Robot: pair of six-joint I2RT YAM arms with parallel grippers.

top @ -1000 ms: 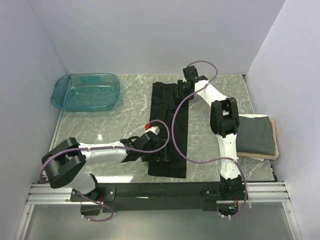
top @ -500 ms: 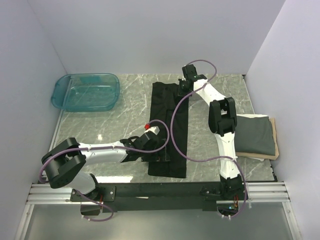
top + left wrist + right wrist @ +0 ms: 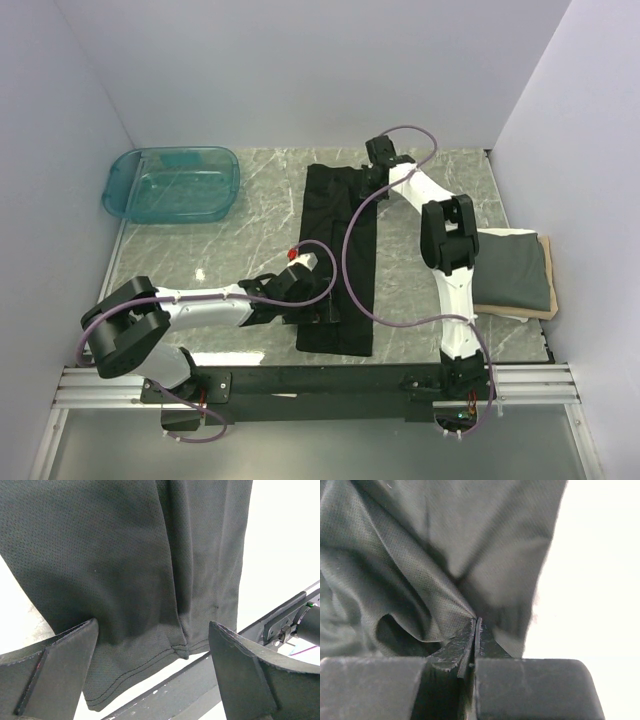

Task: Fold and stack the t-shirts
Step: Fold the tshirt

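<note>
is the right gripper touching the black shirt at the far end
Touching. The right wrist view shows the right gripper shut, with cloth of the black t-shirt puckered and drawn in between its tips.

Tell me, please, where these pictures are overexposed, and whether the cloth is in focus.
Right wrist view: the table beside the black t-shirt is burned out to plain white, and the cloth looks washed-out grey and partly blurred. Left wrist view: the same white table, yet the weave and hem stitching are sharp. Top external view: even light, with one small glare spot left of the shirt.
</note>
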